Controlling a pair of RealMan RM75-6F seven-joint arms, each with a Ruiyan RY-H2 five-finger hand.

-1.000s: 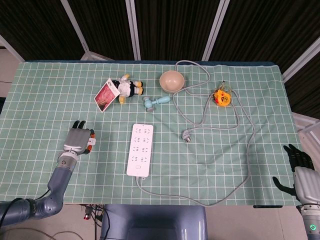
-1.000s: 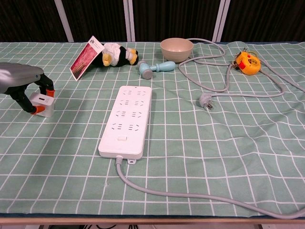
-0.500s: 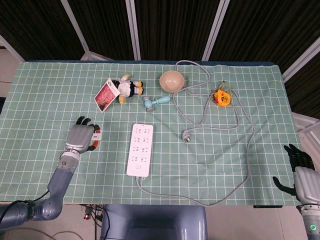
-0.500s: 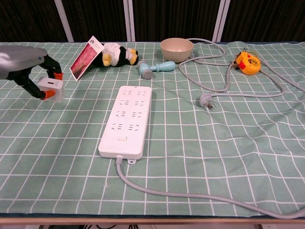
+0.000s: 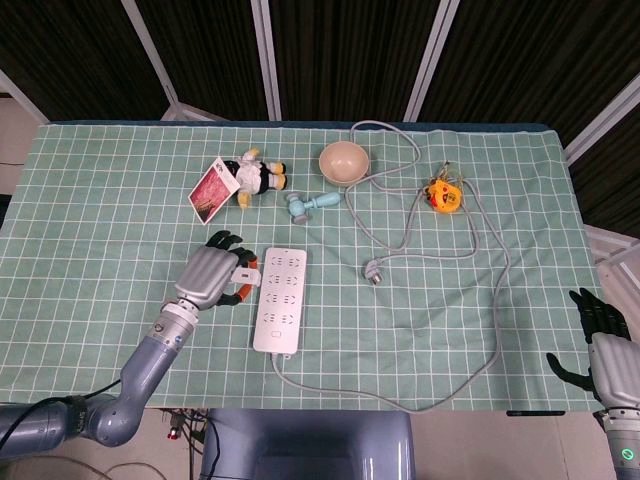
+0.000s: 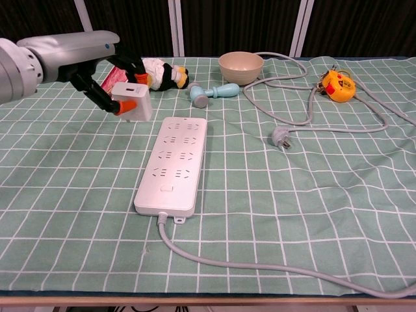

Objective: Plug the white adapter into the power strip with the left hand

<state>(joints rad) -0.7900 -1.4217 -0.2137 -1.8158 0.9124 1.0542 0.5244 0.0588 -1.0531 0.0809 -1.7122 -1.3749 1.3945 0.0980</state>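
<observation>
One left hand (image 6: 107, 81) holds white adapter (image 6: 134, 103) beside power strip (image 6: 174, 162).

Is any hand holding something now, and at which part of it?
The left hand holds the white adapter by its sides, off the cloth, beside the power strip. The right hand holds nothing.

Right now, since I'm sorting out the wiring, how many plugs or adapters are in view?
2. The white adapter is held by the left hand, beside the power strip. A loose grey plug lies right of the strip.
</observation>
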